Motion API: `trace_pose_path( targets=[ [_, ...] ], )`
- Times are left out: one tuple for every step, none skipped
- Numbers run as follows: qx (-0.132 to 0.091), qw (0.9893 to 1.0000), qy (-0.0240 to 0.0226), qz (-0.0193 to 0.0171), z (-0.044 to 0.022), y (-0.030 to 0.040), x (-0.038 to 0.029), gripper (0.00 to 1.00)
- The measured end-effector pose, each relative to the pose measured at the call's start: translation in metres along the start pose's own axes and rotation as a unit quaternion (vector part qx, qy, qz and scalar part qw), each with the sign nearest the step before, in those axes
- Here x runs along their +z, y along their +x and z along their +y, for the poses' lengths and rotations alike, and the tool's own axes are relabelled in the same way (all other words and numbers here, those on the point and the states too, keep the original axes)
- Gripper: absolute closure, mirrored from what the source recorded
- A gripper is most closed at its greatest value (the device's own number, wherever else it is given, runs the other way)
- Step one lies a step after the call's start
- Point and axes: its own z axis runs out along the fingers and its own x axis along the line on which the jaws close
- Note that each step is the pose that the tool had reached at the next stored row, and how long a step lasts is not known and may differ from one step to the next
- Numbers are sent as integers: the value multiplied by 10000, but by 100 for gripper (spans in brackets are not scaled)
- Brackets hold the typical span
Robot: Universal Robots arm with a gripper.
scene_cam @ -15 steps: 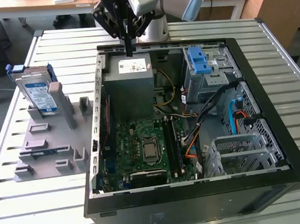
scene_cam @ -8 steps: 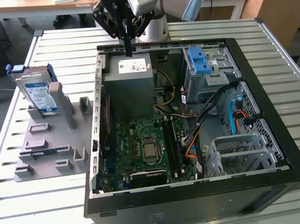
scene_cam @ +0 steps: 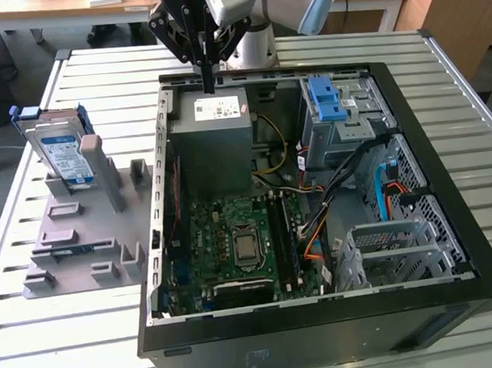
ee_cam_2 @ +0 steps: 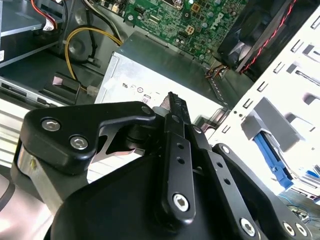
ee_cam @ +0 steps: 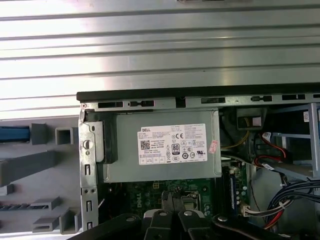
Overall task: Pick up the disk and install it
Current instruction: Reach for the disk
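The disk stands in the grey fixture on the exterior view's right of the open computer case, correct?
Not quite. In the exterior view the disk stands in the grey fixture on the exterior view's left of the open computer case, not its right.

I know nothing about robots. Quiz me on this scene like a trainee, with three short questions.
1. True or false: the tool holds the disk.
2. Where is the disk? A) in the grey rack beside the case; B) inside the case; C) in the tool.
3. Fill in: the tool hangs over the grey ____.
Key: 1 false; 2 A; 3 power supply.
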Motion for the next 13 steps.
trace_pose_path(
  targets=[
    [0,10000,0,0,0,3,0,89],
    [0,10000,0,0,0,5,0,89],
    [-1,10000,0,0,0,7,0,89],
    [-1,10000,0,0,0,9,0,89],
    [0,10000,0,0,-1,12,1,89],
    [-1,10000,0,0,-1,13,1,89],
    [0,10000,0,0,-1,15,2,89],
    [0,10000,0,0,-1,17,2,89],
    [0,10000,0,0,-1,18,2,89],
    [0,10000,0,0,-2,23,5,89],
    [0,10000,0,0,-3,33,7,89],
    [0,10000,0,0,-3,34,8,89],
    [0,10000,0,0,-3,35,8,89]
  ],
)
